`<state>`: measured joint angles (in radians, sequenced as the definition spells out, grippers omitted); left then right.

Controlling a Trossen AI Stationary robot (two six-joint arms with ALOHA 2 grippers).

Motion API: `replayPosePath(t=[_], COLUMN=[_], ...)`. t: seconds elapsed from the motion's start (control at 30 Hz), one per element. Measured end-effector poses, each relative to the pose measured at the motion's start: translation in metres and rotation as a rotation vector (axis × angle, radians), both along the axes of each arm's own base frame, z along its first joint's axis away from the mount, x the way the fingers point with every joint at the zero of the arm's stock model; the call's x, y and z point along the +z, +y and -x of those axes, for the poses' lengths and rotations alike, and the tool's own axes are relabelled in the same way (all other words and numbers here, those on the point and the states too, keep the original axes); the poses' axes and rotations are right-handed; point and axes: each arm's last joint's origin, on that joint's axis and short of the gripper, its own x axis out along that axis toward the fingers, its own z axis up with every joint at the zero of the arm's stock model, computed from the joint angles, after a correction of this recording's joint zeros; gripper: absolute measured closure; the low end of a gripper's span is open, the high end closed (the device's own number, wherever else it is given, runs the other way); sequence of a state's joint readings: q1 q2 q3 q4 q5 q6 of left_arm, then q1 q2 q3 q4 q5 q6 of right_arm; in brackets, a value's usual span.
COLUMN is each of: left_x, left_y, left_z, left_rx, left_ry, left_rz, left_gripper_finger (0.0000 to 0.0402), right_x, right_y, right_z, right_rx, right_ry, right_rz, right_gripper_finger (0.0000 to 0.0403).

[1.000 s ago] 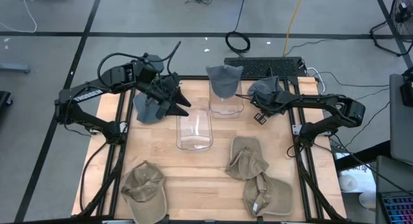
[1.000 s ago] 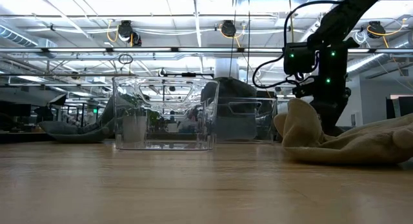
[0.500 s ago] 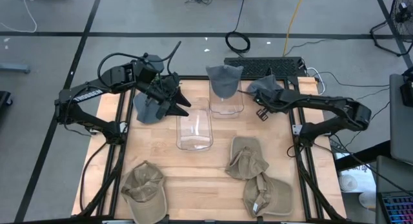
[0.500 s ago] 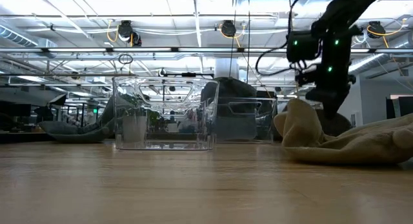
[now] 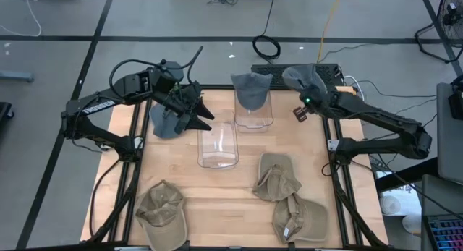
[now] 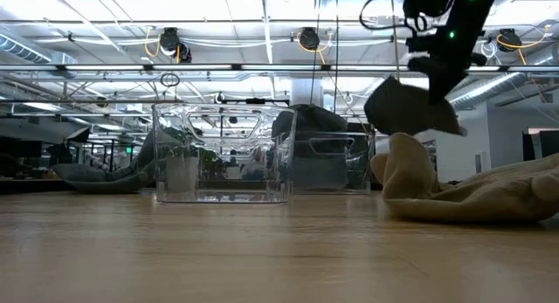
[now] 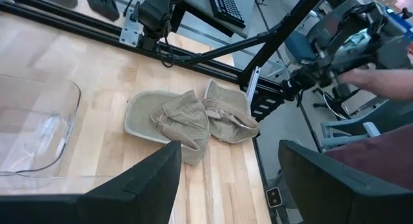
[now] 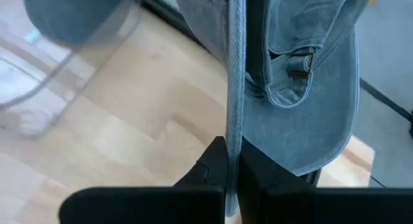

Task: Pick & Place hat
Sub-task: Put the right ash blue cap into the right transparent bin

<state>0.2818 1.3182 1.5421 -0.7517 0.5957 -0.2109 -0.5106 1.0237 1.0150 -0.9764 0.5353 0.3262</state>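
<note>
Carry step: your right gripper was clenched on the grey hat, raised off the far right corner; next, probably, you needed to swing it over a clear bin and release.

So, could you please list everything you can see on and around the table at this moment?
Clear bins: two; front bin empty at table centre, rear bin behind it.
Grey hats: three; one sitting in the rear bin, one on the table under the left arm, one lifted off the table.
Tan hats: three; one at front left, two at front right.
Keyboards: two; one black, behind the table, one with coloured keys, beside the table at front right.
Left gripper: open, hovering beside the grey hat at rear left.
Right gripper: shut on the lifted grey hat, rear right.
</note>
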Motion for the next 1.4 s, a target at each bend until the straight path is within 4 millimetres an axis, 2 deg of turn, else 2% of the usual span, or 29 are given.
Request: replayPosePath(t=[0.33,0.47,0.87,1.13,1.4], left_x=[0.000,0.000,0.001,0.006,0.006], left_y=[0.000,0.000,0.000,0.001,0.001], left_z=[0.000,0.000,0.000,-0.003,-0.003], left_rx=[0.000,0.000,-0.002,-0.011,-0.020], left_ry=[-0.002,-0.002,-0.011,-0.079,-0.090], left_rz=[-0.007,-0.007,-0.015,-0.049,-0.062], left_gripper_finger=[0.0133,0.0133,0.0133,0.0133,0.0133], right_x=[0.060,0.078,0.100,0.112,0.138], right_y=[0.001,0.003,0.009,0.014,0.026], right_z=[0.000,-0.001,-0.008,-0.017,-0.028], right_rx=[0.068,0.126,0.421,0.648,0.890], right_ry=[-0.133,-0.216,-0.482,-0.698,-0.976], right_rz=[0.102,0.104,0.059,-0.025,-0.018], right_gripper_finger=[0.0402,0.0403,0.0403,0.0403,0.0403])
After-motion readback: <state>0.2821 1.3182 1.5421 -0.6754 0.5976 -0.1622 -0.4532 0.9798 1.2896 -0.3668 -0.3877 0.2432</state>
